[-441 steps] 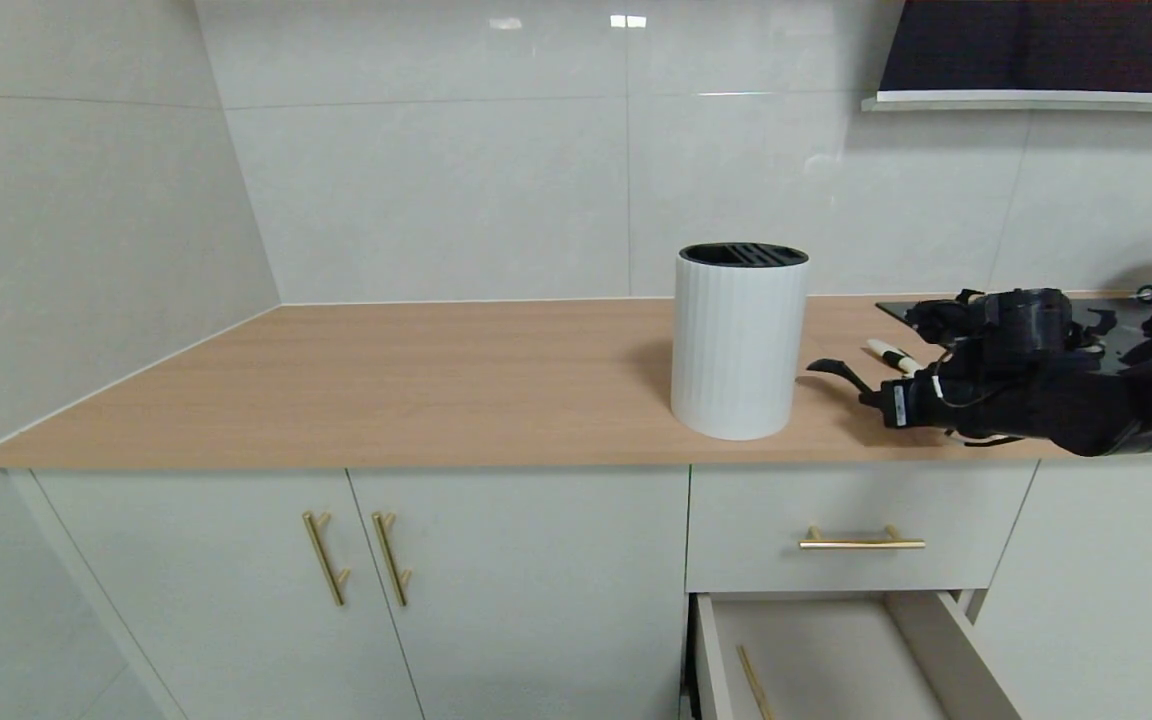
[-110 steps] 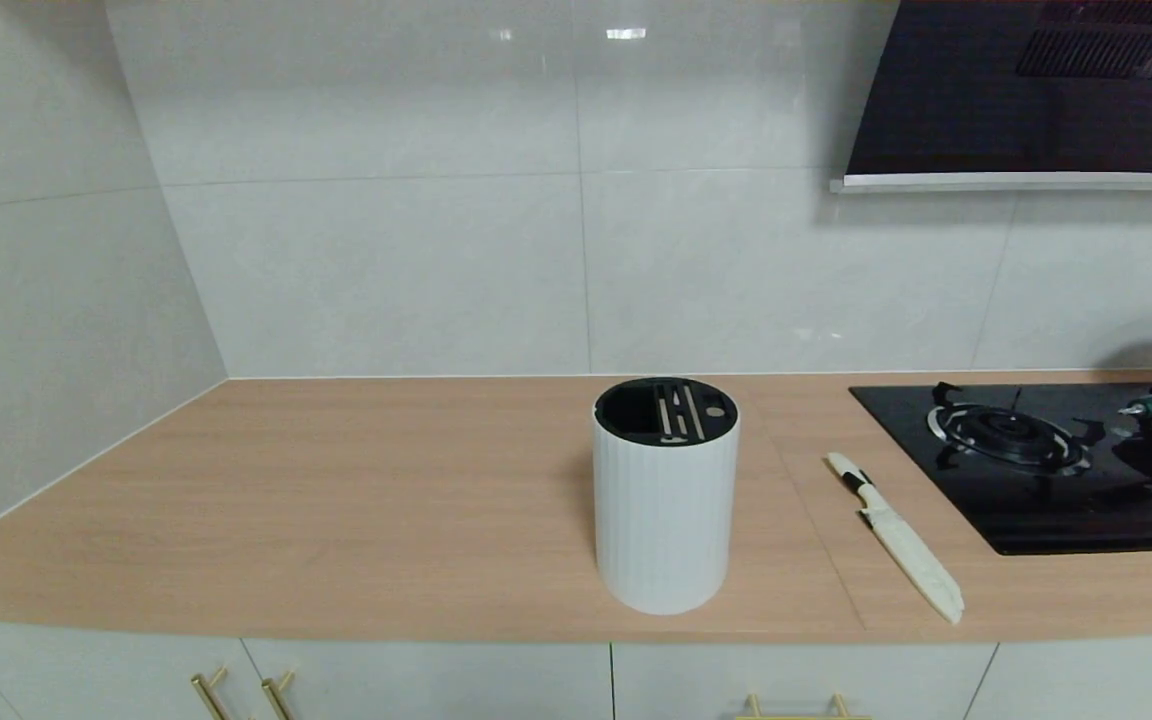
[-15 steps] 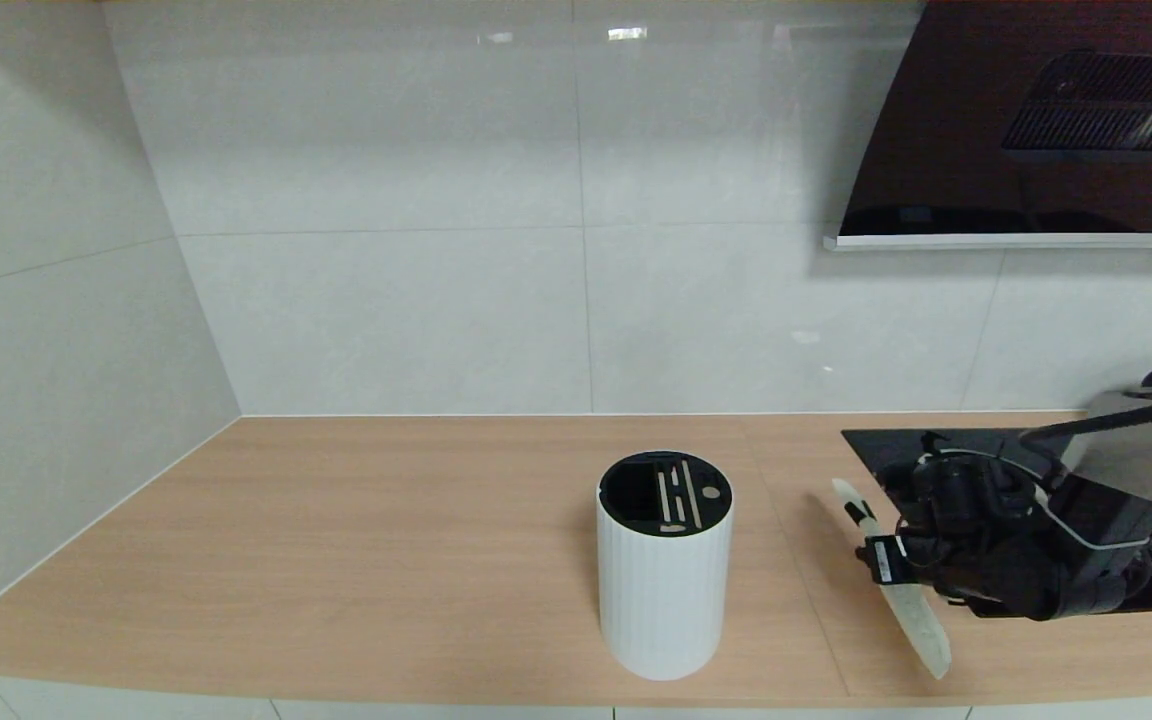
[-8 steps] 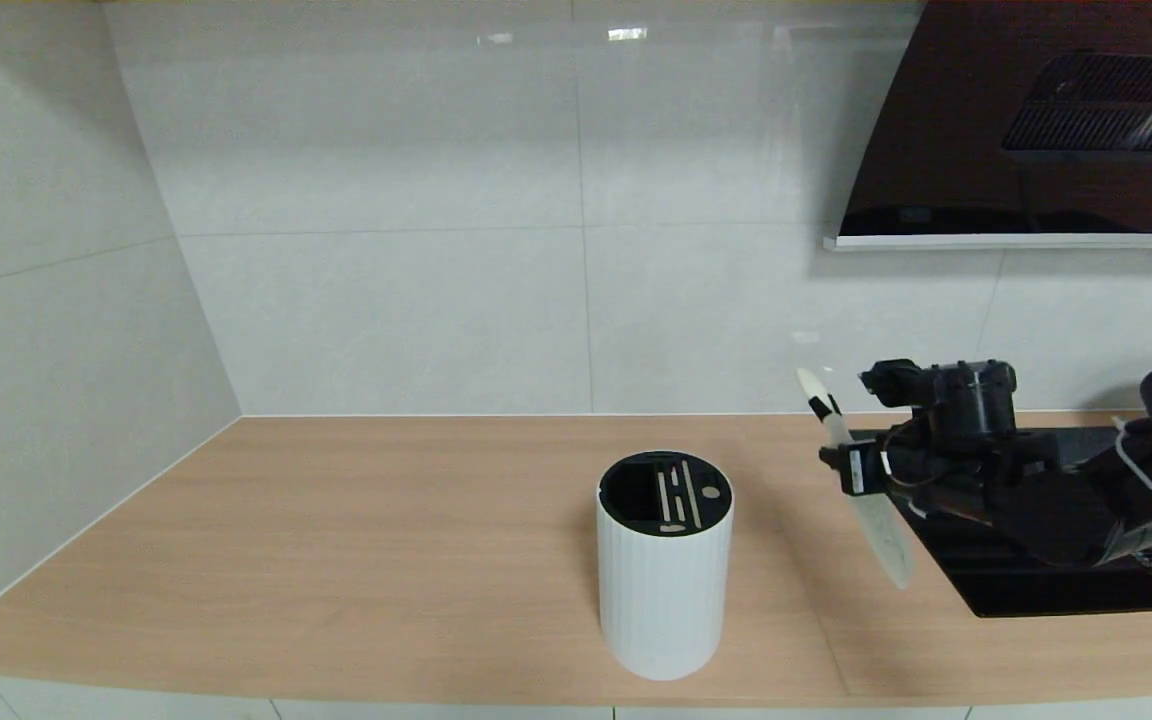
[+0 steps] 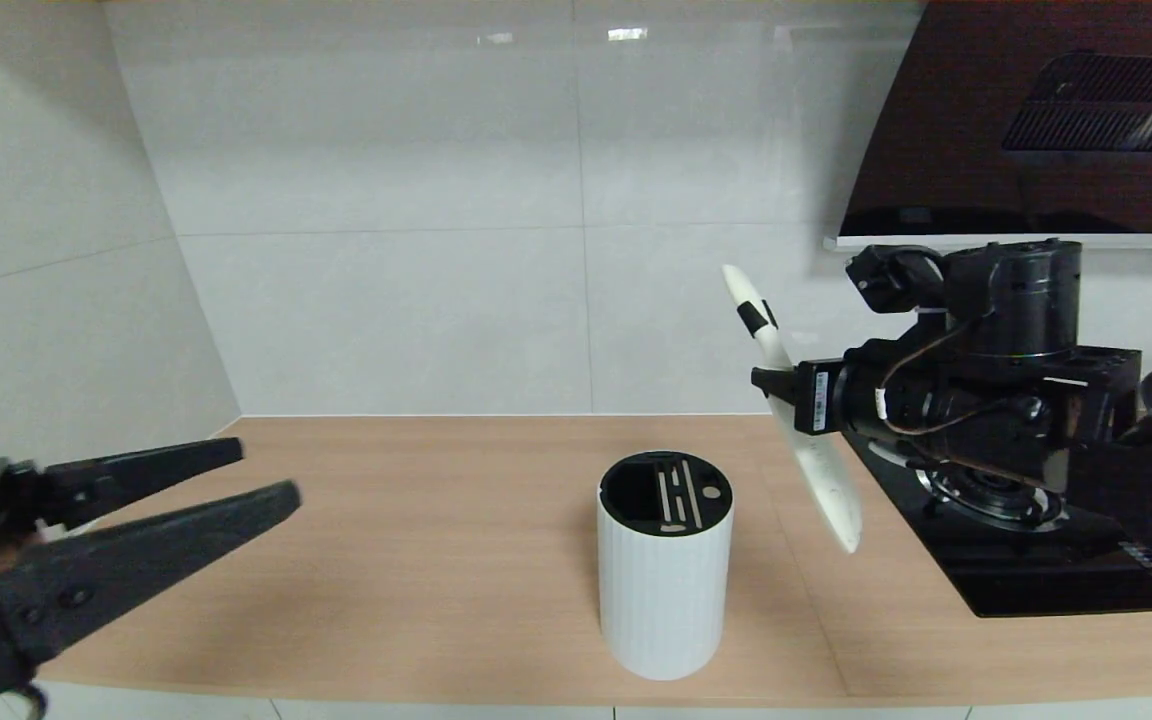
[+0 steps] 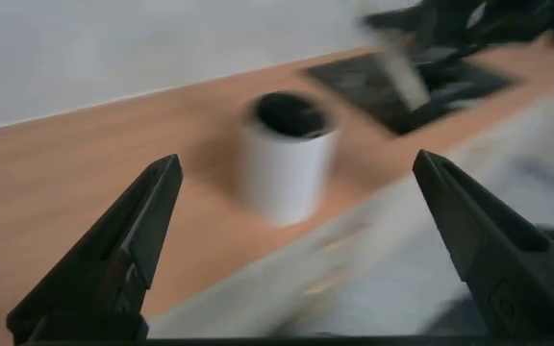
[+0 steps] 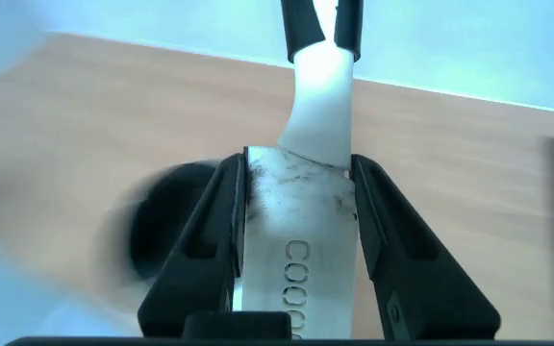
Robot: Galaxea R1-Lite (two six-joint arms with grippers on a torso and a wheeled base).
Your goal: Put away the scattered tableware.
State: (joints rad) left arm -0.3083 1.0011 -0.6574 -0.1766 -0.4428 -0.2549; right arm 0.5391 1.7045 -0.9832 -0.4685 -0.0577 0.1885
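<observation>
About halfway I'd say: my right gripper (image 5: 786,385) is clamped on the knife (image 5: 818,470), hanging blade-down in mid-air right of centre, not yet slotted into the white holder (image 5: 664,580) at bottom centre, while my left gripper (image 5: 266,472) sits spread wide at lower left.

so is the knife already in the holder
No, the right gripper holds the knife in the air beside the holder.

Left wrist view: white holder (image 6: 287,159) blurred; knife (image 6: 404,79) beyond the holder reads as a pale streak. Right wrist view: holder a dark smudge; my right gripper (image 7: 298,168) hides the blade's flanks, tip cut off. Holder slots (image 5: 674,490): empty.
</observation>
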